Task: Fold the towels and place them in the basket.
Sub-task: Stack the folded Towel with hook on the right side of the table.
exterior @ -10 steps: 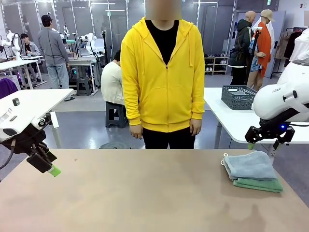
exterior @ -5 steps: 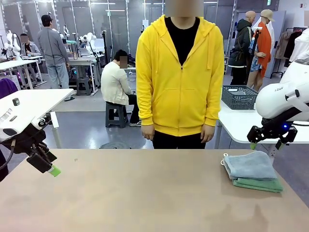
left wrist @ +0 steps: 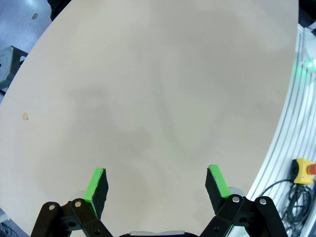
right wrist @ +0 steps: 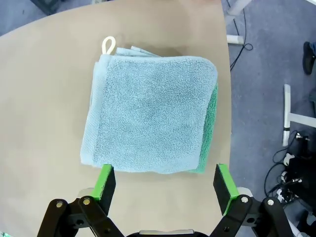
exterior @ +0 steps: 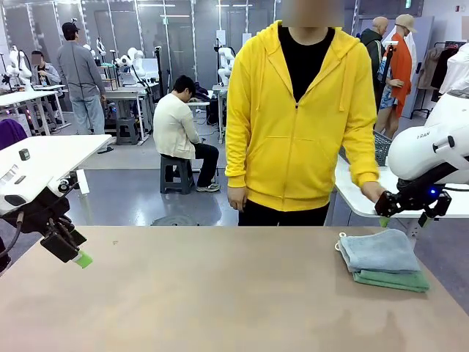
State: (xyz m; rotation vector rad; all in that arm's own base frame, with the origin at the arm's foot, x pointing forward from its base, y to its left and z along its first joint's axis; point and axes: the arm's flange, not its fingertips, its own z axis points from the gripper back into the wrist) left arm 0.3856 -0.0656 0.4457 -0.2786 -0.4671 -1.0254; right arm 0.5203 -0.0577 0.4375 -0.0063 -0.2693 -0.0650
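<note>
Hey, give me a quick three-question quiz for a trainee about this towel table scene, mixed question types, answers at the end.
1. True or false: the grey-blue towel lies on top of the green towel.
2. How do the right gripper jaws stand? A open, above the stack; B shut on a towel; C shut on nothing.
3. Fill in: the left gripper hovers open over bare ____.

Key: 1 true; 2 A; 3 table.
</note>
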